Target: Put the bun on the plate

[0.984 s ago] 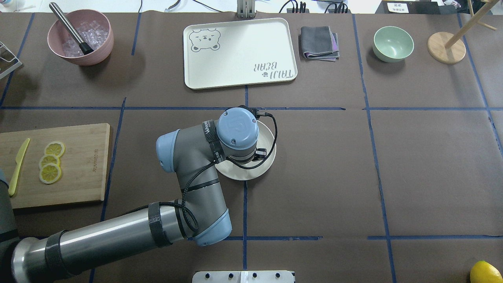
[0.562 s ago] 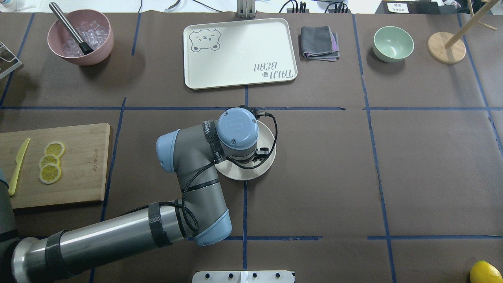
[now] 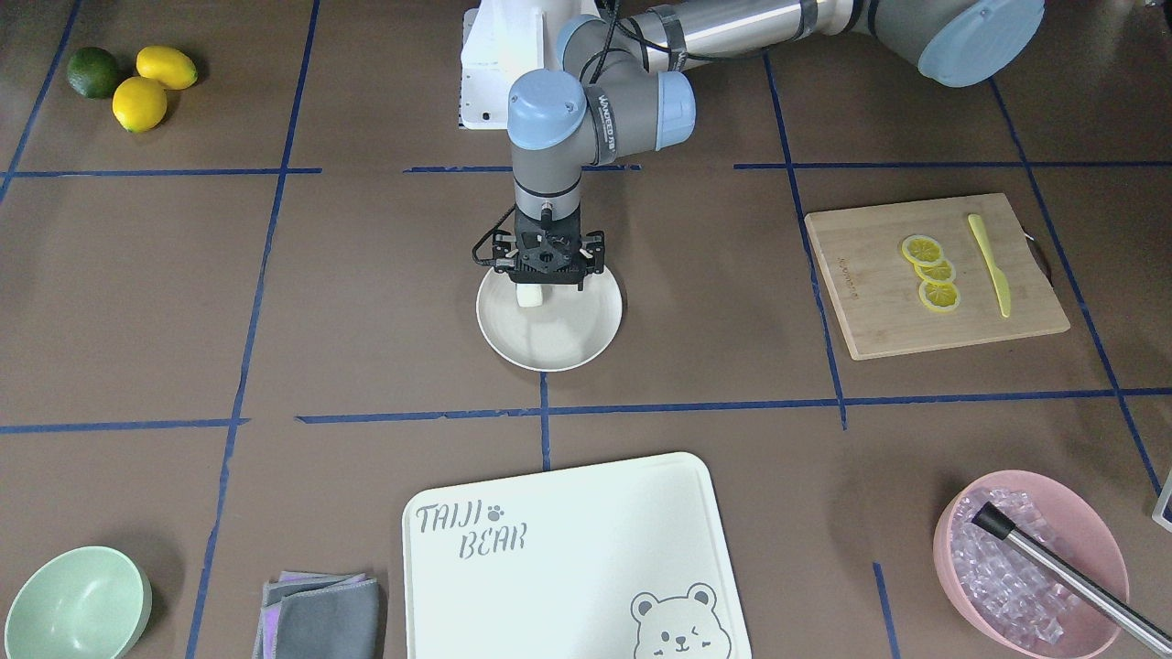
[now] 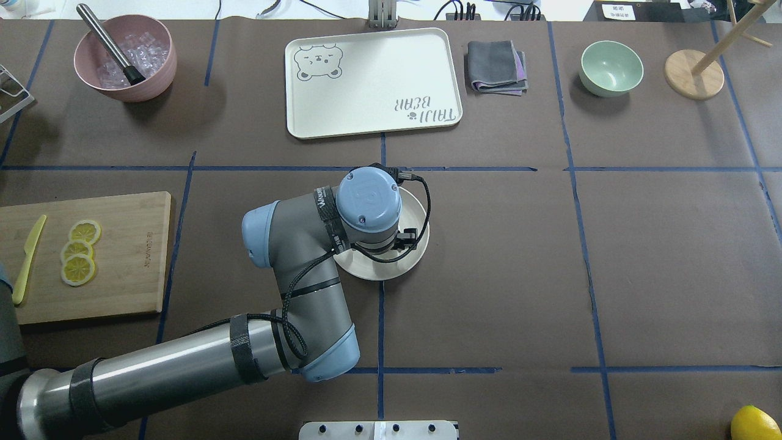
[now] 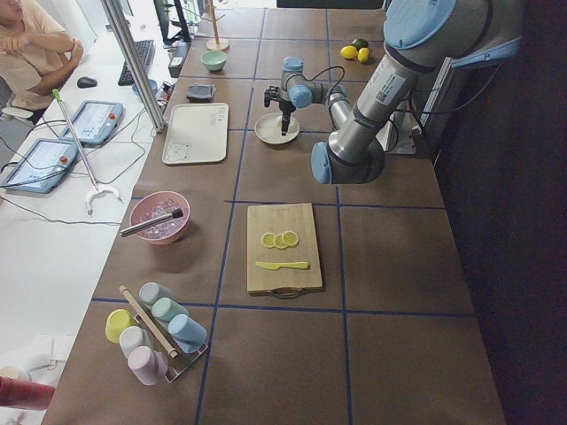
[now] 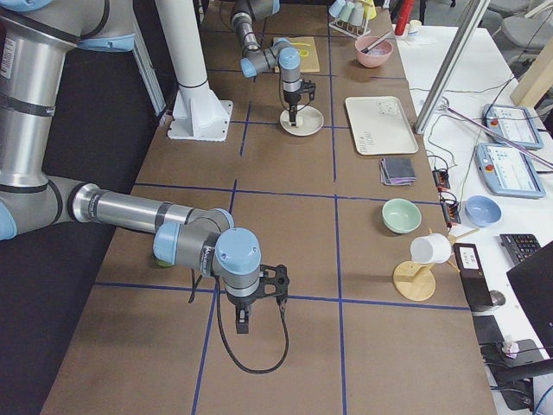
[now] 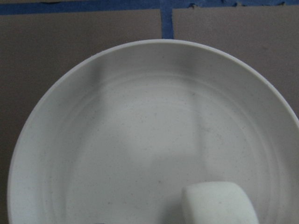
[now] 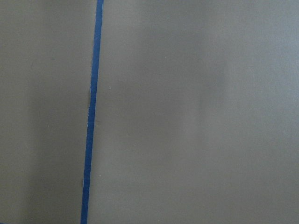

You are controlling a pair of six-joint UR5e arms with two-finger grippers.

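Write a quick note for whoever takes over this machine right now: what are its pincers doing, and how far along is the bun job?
Left pincer: low over the plate, directly above the bun; it is open, not gripping.
Right pincer: over bare table, far from the job; open or shut cannot be told.
Done: the bun is inside the plate's rim, on the robot's side.
Left: lift the left arm clear.

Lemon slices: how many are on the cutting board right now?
3 lemon slices, in a close row on the wooden cutting board beside the yellow knife: one nearest the robot, one in the middle, one farthest. None seems hidden.
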